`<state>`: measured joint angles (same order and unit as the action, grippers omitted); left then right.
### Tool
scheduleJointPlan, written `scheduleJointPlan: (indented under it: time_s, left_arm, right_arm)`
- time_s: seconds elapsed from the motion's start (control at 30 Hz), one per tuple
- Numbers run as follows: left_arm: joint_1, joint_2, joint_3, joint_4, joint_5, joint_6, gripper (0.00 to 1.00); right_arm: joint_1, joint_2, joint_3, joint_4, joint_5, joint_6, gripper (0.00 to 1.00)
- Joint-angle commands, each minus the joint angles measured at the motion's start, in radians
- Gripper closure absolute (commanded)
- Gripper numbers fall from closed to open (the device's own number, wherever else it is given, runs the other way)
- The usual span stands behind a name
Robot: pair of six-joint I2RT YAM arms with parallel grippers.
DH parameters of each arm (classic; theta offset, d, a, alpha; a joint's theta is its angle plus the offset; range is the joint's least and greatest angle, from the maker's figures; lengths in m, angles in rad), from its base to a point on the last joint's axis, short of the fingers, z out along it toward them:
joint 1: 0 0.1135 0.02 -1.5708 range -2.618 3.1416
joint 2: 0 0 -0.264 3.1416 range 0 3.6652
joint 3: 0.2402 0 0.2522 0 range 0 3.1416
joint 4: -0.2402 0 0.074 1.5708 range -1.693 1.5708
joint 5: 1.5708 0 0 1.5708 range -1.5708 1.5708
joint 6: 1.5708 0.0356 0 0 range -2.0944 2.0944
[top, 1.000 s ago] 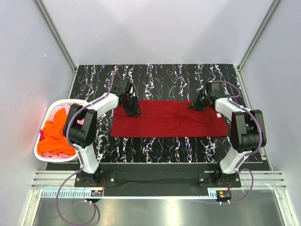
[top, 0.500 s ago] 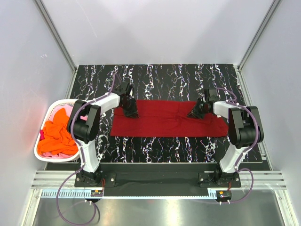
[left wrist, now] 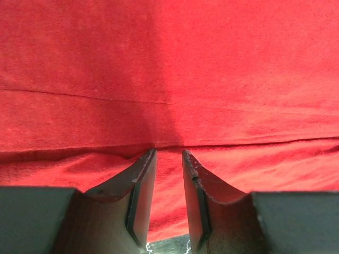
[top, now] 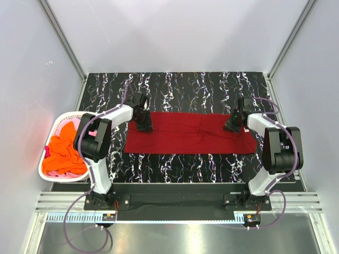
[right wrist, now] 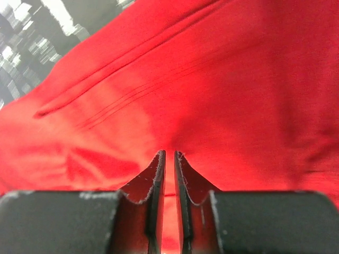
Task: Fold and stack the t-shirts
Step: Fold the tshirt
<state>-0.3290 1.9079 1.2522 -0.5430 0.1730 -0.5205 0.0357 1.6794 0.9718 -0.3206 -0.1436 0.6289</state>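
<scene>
Right gripper [top: 231, 124] is shifting outward on the dark red t-shirt [top: 185, 138], folded into a long strip on the table [top: 185, 87]. Its jaws are nearly closed, hold unclear. Left gripper [top: 144, 126] is sitting slightly open on the cloth. We are judging it limp and light: pinch the hem corners.

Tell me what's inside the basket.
An orange shirt fills most of the basket, with pink cloth at its far edge. Whatever lies beneath them is covered, so how many shirts are there cannot be told.
</scene>
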Motion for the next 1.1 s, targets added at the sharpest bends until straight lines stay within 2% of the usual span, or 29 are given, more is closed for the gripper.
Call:
scheduleJointPlan:
  time_s: [0.0, 0.33, 0.53, 0.67, 0.77, 0.83, 0.93, 0.97, 1.07]
  left_arm:
    - [0.013, -0.021, -0.04, -0.012, -0.078, 0.011, 0.67]
    - [0.013, -0.081, -0.129, -0.008, -0.156, -0.035, 0.67]
    - [0.015, -0.222, -0.143, -0.012, -0.17, -0.053, 0.67]
    - [0.012, -0.36, -0.134, -0.014, -0.112, -0.046, 0.66]
    - [-0.005, -0.4, -0.116, -0.008, -0.044, 0.002, 0.66]
    - [-0.011, -0.397, -0.114, 0.003, 0.003, 0.014, 0.66]
    - [-0.019, -0.359, -0.125, 0.026, 0.094, 0.013, 0.65]
    - [-0.024, -0.339, -0.131, 0.037, 0.136, 0.013, 0.65]
    - [-0.042, -0.296, -0.151, 0.048, 0.14, 0.024, 0.65]
  right_arm:
    - [-0.057, 0.006, 0.002, -0.028, 0.096, 0.0, 0.82]
    - [-0.083, 0.105, 0.019, -0.029, 0.182, -0.04, 0.82]
    - [-0.083, 0.198, 0.132, -0.031, 0.147, -0.072, 0.79]
    - [-0.083, 0.313, 0.292, -0.029, 0.119, -0.126, 0.78]
    - [-0.089, 0.419, 0.448, -0.037, 0.095, -0.167, 0.78]
    - [-0.097, 0.482, 0.545, -0.072, 0.056, -0.178, 0.77]
    - [-0.111, 0.62, 0.776, -0.129, 0.003, -0.193, 0.77]
    - [-0.111, 0.637, 0.81, -0.141, -0.005, -0.202, 0.77]
    - [-0.111, 0.648, 0.878, -0.169, -0.037, -0.23, 0.76]
